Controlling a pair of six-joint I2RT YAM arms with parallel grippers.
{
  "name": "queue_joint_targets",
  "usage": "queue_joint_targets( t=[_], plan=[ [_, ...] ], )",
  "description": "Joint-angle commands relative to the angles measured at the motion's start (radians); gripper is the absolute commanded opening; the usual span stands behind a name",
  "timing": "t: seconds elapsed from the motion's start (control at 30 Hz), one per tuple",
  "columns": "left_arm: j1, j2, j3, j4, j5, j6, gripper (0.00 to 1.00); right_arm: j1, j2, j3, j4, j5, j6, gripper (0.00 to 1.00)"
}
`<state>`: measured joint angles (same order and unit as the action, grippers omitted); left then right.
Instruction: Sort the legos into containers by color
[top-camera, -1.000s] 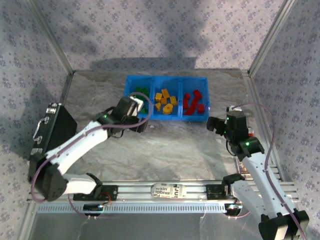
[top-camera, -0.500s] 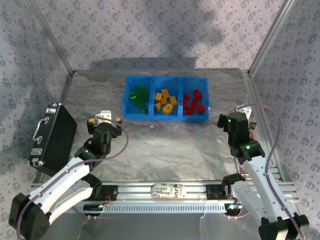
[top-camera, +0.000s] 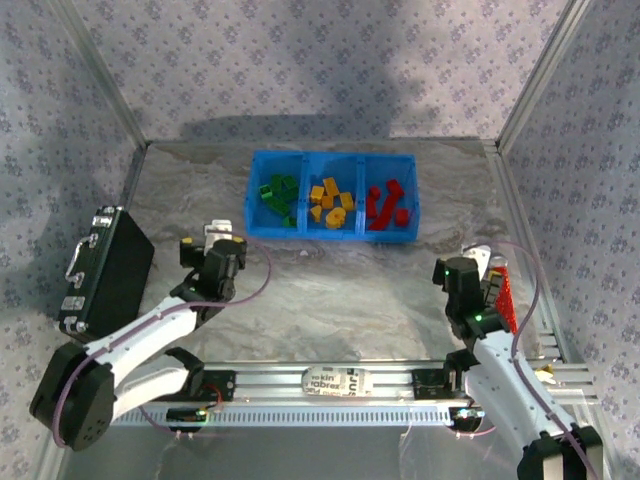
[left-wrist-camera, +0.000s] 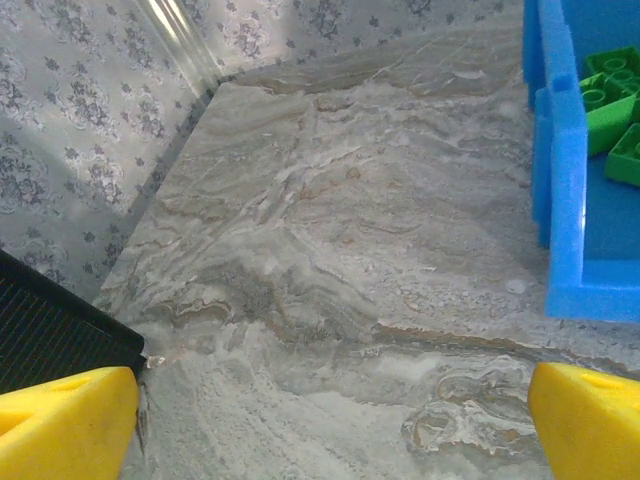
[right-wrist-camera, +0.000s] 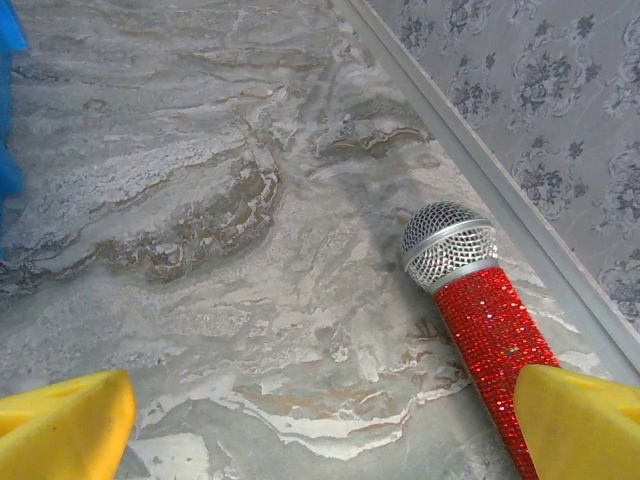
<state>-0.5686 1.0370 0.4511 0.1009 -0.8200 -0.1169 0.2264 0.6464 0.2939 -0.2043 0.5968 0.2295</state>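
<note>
1. the left gripper had its yellow fingers spread wide and empty, low over the table, just left of the containers.
2. the right gripper was spread and empty too, one finger beside a red microphone.
3. the legos lay in the containers at the far side: green left, yellow middle, red right.
4. sorting looked done. a careless right-arm sweep could knock the microphone, and the left arm could clip the black case.
</note>
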Motion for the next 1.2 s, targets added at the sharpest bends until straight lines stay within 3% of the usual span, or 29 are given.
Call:
queue_joint_targets(
  t=[0.0,0.23,0.43,0.57,0.83,1.17],
  plan=[
    [0.019,0.058,0.052,0.053,-0.045,0.030,1.00,-0.007,0.031,-0.036,0.119,0.038,-0.020,0.99],
    [0.086,0.147,0.045,0.171,-0.067,0.123,1.00,-0.007,0.072,-0.028,0.121,0.058,-0.009,0.99],
    [0.135,0.149,-0.066,0.197,-0.013,0.051,1.00,0.001,0.006,-0.045,0.093,0.087,0.013,0.99],
    [0.133,0.092,-0.074,0.120,-0.024,0.012,1.00,0.003,-0.031,-0.056,0.079,0.090,0.020,0.99],
    [0.166,-0.117,-0.226,0.265,-0.060,-0.016,1.00,-0.019,-0.008,-0.080,0.176,0.106,0.022,0.99],
    [0.282,-0.173,-0.295,0.375,0.057,-0.060,1.00,-0.099,0.142,-0.100,0.426,0.100,0.020,0.99]
  ],
)
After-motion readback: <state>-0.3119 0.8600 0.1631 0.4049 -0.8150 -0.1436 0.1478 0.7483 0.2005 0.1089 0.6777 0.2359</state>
